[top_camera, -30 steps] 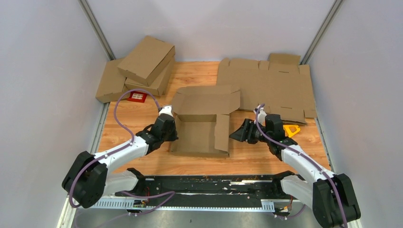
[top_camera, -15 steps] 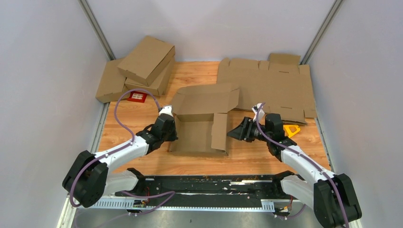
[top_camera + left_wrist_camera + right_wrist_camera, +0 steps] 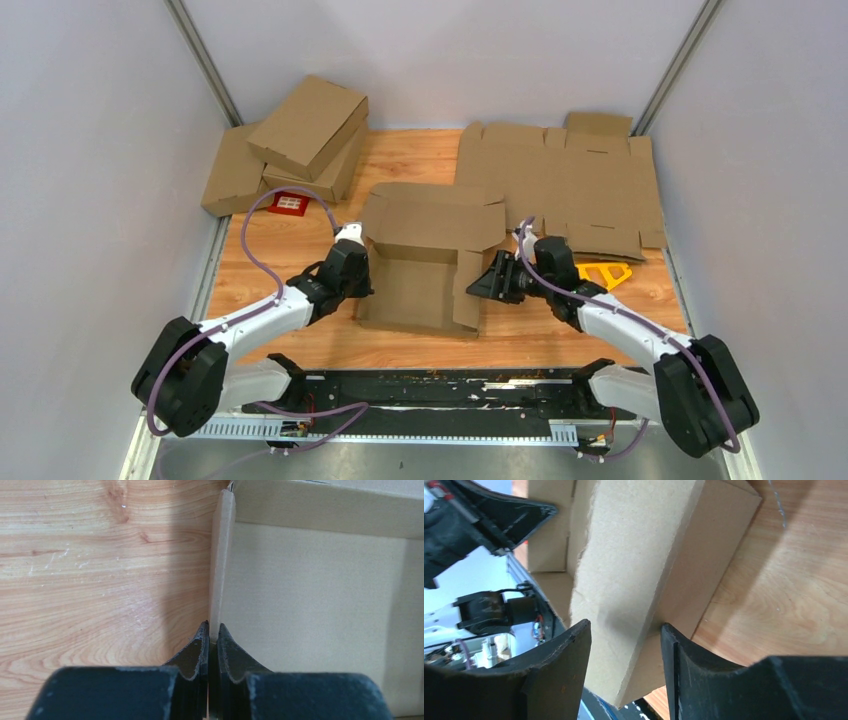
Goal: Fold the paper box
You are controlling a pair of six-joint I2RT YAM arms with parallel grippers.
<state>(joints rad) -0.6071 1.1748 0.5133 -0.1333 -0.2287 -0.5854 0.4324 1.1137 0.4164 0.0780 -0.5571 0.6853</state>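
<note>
The paper box (image 3: 420, 285) is a half-folded brown cardboard piece in the middle of the table, its lid flap (image 3: 435, 215) lying open at the back. My left gripper (image 3: 362, 283) is shut on the box's upright left wall (image 3: 220, 570). My right gripper (image 3: 480, 285) is open, its fingers (image 3: 559, 670) straddling the folded-over right side flap (image 3: 634, 580), which leans inward over the box. The box floor (image 3: 310, 610) shows pale in the left wrist view.
Several closed brown mailer boxes (image 3: 300, 140) are stacked at the back left, with a red tag (image 3: 288, 204) beside them. Large flat cardboard blanks (image 3: 570, 180) lie at the back right. A yellow tool (image 3: 605, 271) lies behind my right arm. A black rail (image 3: 430, 390) runs along the near edge.
My right gripper has moved left to the box's right flap and now straddles it; the flap has not folded further inward. The left gripper has held still on the left wall.
</note>
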